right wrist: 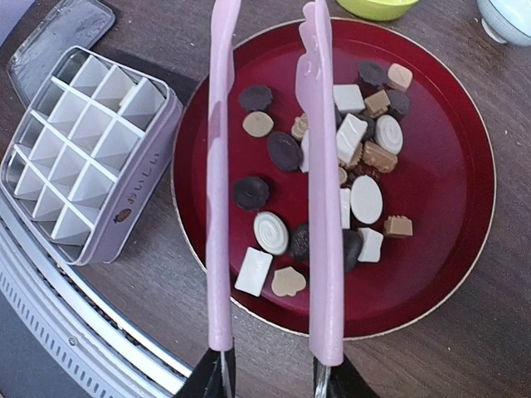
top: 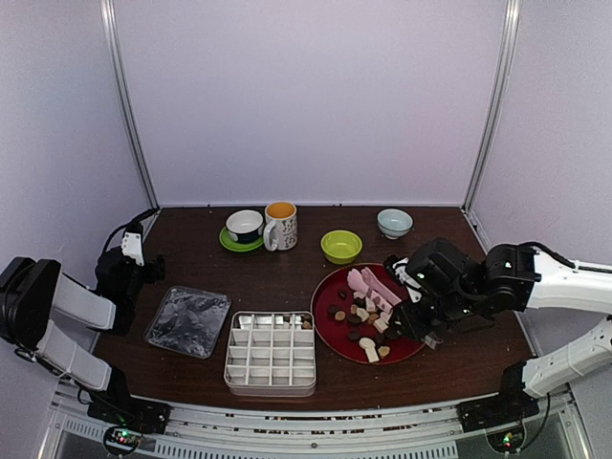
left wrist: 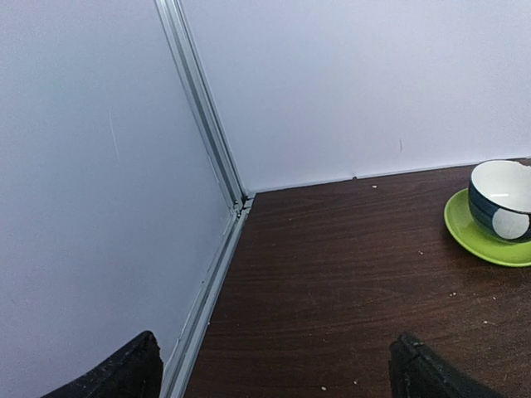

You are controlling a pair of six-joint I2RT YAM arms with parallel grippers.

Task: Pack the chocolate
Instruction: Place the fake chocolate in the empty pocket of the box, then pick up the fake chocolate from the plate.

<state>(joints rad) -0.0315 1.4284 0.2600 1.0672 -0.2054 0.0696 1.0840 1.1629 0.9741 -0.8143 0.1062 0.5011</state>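
Dark brown wood-grain table (top: 287, 277) fills the lower half of the top view, boxed in by smooth white walls (left wrist: 83, 166) and a ribbed aluminium corner post (left wrist: 199, 124). At far left the left gripper (left wrist: 275, 365) hangs near the left wall, its black fingers spread as wide as they go with nothing between them. Bare tabletop lies ahead of it, up to a glossy lime-green saucer (left wrist: 465, 232) carrying a dark blue and white cup (left wrist: 502, 199).

Lower left of centre lies a flat, crinkly clear plastic lid (top: 187, 320). Just right of it, against the near table edge, sits a rectangular pale plastic box (top: 271, 385) with rounded corners and a white divider grid (right wrist: 83, 141) of square cells.

No clear gap separates the box's corner from a round, glossy red plate (right wrist: 448, 224). The chocolate (right wrist: 286, 151) is heaped on this plate, in matte dark brown, tan and cream pieces that are round, oval, square and ridged.

Over the plate the right gripper (right wrist: 274, 377) is partly closed on the handle ends of long pink plastic tongs (right wrist: 217, 207), whose two smooth arms stand apart above the pieces. I cannot tell whether they touch any.

Along the back edge stand a patterned white mug (top: 280, 228), a lime-green bowl (top: 341, 247) and a pale blue bowl (top: 394, 223), the lime-green one almost touching the plate.
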